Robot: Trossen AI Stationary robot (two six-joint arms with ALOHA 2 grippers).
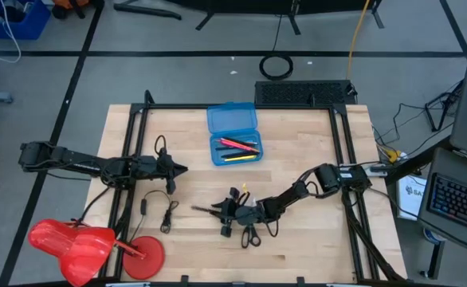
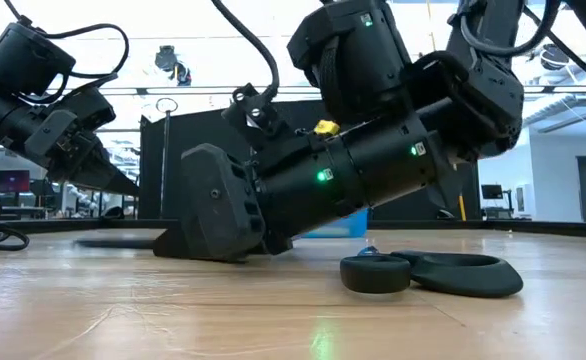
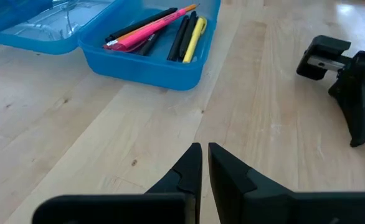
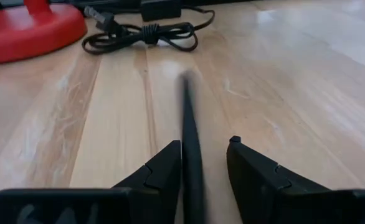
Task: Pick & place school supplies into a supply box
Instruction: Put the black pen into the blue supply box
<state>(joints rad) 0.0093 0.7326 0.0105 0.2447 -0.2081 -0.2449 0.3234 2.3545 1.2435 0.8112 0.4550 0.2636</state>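
The right gripper [image 4: 198, 163] lies low on the table with its fingers spread either side of a slim black pen [image 4: 187, 130], not yet closed on it. Just beside it lie the scissors [image 1: 250, 235], also waiting. The left gripper [image 3: 204, 163], fingers pressed together and empty, hovers near the supply box [image 1: 233, 134], which stands open with several pens and pencils [image 3: 154, 32] already inside. The job looks more than half done. In the low view the pen sticks out left of the right gripper.
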